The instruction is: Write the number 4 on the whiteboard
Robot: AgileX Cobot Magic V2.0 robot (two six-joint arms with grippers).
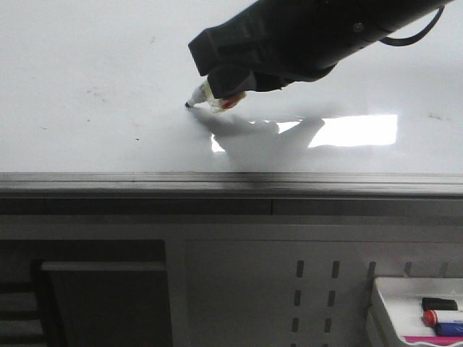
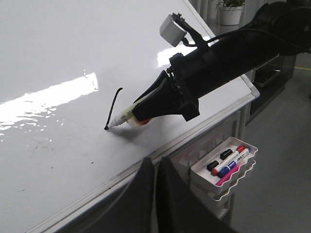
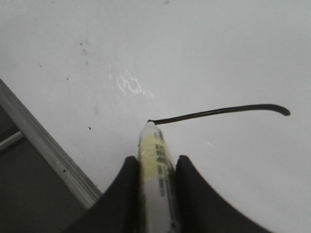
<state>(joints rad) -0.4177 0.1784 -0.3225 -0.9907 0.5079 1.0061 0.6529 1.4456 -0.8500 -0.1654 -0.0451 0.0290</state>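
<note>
The whiteboard point(image 1: 87, 58) is a large glossy white board lying flat with a grey edge rail point(image 1: 217, 181). My right gripper point(image 3: 156, 167) is shut on a white and yellow marker point(image 3: 154, 155), and the marker's black tip rests on the board point(image 2: 58, 48). Of the number 4, a single thin black curved stroke point(image 3: 218, 111) shows, running from the tip away across the board point(image 3: 218, 48). The left wrist view shows the same stroke point(image 2: 113, 108) and marker point(image 2: 124, 116). My left gripper point(image 2: 156, 167) hangs shut and empty over the board's edge.
A small white tray point(image 2: 226, 162) with several capped markers hangs below the board's edge at the right, also in the front view as the tray point(image 1: 416, 311). Faint dark smudges point(image 1: 98, 92) dot the board. A potted plant point(image 2: 231, 9) stands beyond the far end.
</note>
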